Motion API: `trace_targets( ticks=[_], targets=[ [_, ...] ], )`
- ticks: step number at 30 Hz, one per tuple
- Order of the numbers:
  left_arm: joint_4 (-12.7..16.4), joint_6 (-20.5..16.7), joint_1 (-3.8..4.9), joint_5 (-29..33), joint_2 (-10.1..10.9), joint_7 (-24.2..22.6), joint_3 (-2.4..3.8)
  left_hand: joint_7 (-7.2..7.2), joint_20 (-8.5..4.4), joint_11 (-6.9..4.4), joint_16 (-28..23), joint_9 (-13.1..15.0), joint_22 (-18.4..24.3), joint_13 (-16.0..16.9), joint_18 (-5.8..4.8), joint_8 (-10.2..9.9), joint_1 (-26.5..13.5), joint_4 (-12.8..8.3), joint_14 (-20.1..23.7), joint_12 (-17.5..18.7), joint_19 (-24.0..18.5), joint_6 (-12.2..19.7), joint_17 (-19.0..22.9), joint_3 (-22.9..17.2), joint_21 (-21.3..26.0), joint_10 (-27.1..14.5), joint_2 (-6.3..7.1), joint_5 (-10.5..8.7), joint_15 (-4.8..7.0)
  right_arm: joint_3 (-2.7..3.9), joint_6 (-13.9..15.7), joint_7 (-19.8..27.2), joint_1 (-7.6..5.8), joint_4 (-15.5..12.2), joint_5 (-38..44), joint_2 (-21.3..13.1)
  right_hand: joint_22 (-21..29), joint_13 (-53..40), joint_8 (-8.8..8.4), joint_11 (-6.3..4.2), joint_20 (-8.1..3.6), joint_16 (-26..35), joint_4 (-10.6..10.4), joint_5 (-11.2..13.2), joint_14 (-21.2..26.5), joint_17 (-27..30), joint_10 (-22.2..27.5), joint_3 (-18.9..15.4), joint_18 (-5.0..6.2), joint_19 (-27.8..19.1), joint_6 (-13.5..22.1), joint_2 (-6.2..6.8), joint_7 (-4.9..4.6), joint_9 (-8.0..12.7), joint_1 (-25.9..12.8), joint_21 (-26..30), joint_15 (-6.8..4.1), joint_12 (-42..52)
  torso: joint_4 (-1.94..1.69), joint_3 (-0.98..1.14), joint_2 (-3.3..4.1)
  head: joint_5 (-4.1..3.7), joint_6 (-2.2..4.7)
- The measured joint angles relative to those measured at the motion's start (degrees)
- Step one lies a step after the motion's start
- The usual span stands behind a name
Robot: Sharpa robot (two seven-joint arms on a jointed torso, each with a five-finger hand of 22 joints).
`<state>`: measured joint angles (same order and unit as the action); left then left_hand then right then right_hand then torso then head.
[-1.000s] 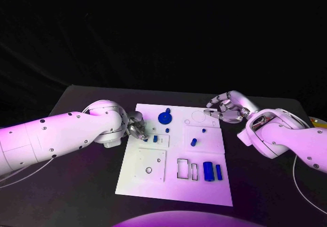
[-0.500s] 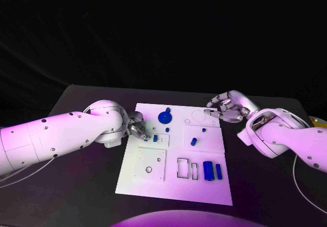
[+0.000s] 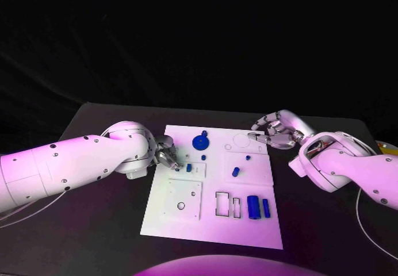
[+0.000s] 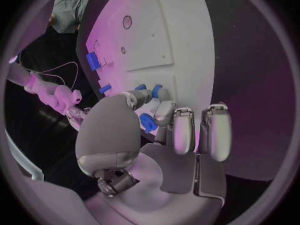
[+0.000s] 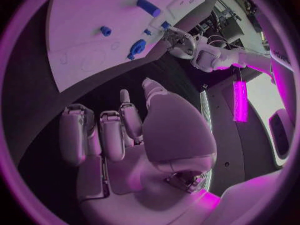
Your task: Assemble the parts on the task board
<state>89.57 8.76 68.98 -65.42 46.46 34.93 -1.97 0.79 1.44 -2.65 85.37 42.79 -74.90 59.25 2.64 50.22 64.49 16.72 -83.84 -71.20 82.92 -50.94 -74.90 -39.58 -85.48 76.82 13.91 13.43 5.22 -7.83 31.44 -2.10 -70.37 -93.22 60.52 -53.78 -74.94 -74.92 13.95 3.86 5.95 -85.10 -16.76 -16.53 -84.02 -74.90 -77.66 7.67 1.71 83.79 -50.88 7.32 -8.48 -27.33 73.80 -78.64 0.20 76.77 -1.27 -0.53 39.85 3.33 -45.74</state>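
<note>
We see a dark, matte tabletop [image 3: 99, 230] carrying a flat white board [image 3: 249, 224] at its middle, a stiff smooth plate with shallow square and round recesses. The left arm [image 3: 67, 167] reaches to the board's left edge, and the right arm [image 3: 348, 167] sits off its far right corner.

The left hand [image 3: 164, 155] has its fingers [image 4: 181, 130] curled down at a small blue peg [image 3: 189, 168] near the board's left edge; in the left wrist view a blue piece lies right at the fingertips, but we cannot tell whether it is pinched or only touched. The right hand [image 3: 278, 131] hovers with its fingers [image 5: 103, 135] loosely curled and apart, holding nothing.

Among the parts, a blue round gear [image 3: 200, 141] stands near the board's far edge, two blue blocks [image 3: 258, 207] lie near its near right corner beside empty rectangular slots, and a short blue cylinder [image 3: 236, 171] sits mid-board.

We judge these parts to be light, rigid, smooth plastic, likely slippery and easy to tip. Each is best pinched across opposite flat or curved sides, low down, with a gentle squeeze.
</note>
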Motion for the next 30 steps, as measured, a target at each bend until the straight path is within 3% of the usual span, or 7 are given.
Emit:
trace_targets(
  ticks=[14,30],
  targets=[
    [-0.61,-0.08,-0.07,0.35,-0.04,0.10,-0.06,-0.18,-0.21,0.00,0.00,-1.19,0.00,-0.03,0.00,0.01,-5.77,0.16,0.00,0.00,0.21,-0.16,0.00,7.12,0.00,0.00,-1.61,0.03,0.00,0.00,0.01,-0.01,0.04,0.01,-0.01,-0.05,0.01,0.00,0.00,0.00,0.00,0.00,0.00,0.00,0.00,0.00,0.00,0.00,0.00,0.00,0.00,-0.22,0.00,-0.05,-0.22,0.00,0.00,0.00,0.00,0.01,0.01,-0.07,0.04],
    [-0.81,-0.46,-0.10,0.62,0.10,0.14,-0.06,-0.18,-0.20,0.01,0.00,-1.87,0.00,-0.15,0.00,0.01,-8.19,0.22,0.00,-0.21,0.20,-0.16,0.00,13.73,0.00,-0.01,-2.23,0.03,-0.01,0.00,0.01,-0.02,0.05,-0.07,-0.02,-0.17,0.02,0.00,0.00,0.00,0.00,0.00,0.00,0.00,0.00,-0.04,0.00,0.00,0.00,0.00,0.00,-0.53,0.00,-0.04,-0.52,0.00,0.00,0.00,0.00,0.01,0.01,-0.09,0.16]
  ],
)
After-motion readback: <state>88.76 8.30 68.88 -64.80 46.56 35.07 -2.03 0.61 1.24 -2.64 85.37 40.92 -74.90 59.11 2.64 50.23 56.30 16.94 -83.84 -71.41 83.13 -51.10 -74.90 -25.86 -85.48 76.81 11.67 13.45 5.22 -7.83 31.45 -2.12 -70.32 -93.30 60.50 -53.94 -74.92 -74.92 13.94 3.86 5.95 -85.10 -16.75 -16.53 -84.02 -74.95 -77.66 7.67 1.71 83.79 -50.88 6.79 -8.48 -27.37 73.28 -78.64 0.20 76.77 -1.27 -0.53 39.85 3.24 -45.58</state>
